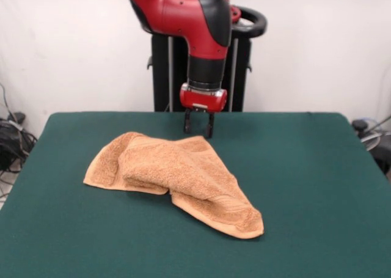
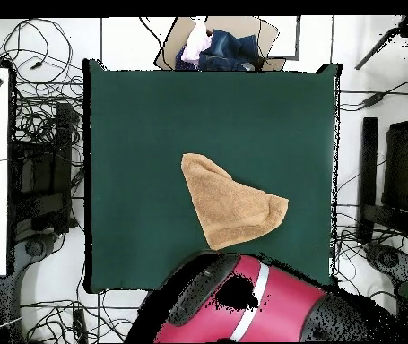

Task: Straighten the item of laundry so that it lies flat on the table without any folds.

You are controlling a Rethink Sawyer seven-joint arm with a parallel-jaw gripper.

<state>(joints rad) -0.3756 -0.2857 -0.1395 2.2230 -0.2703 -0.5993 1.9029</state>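
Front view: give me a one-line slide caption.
Sawyer's open gripper hangs above the far edge of a crumpled, folded-over orange-tan towel on the green table.

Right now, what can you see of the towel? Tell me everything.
The towel is orange-tan terry cloth, folded over itself into a rough triangle, not flat. In the front view one rounded corner lies at the picture's left and a narrow corner with a woven band points toward the camera at lower right; a flap overlaps the middle. It lies near the centre of the green table, toward the robot's side. The gripper hangs just behind its far edge; whether it touches is unclear.
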